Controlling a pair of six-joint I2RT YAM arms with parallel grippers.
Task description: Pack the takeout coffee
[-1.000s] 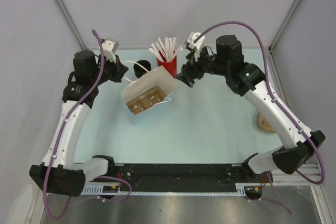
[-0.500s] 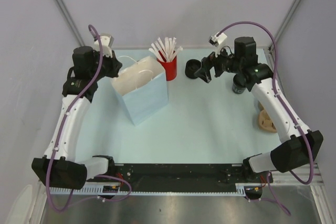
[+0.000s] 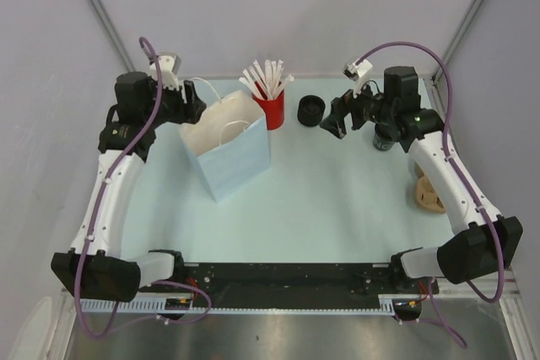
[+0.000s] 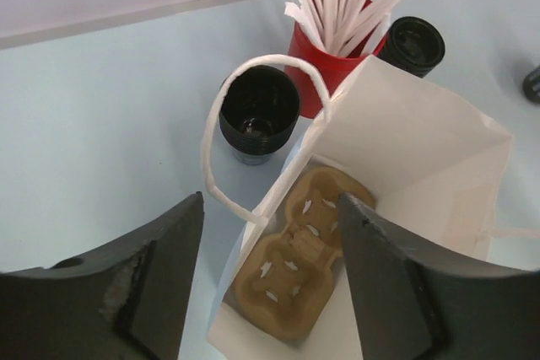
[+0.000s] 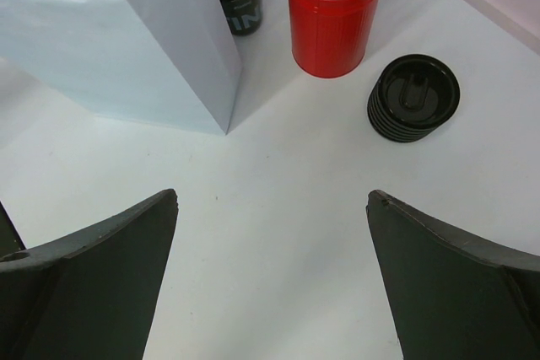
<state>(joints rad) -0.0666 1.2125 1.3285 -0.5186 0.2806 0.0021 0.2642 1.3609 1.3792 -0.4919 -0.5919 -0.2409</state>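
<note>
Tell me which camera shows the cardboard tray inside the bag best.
The left wrist view: it looks down into the open bag and shows the cardboard tray lying at the bottom. The top view shows the bag's mouth, but the tray cannot be made out there. The right wrist view shows only the bag's blue outside.
</note>
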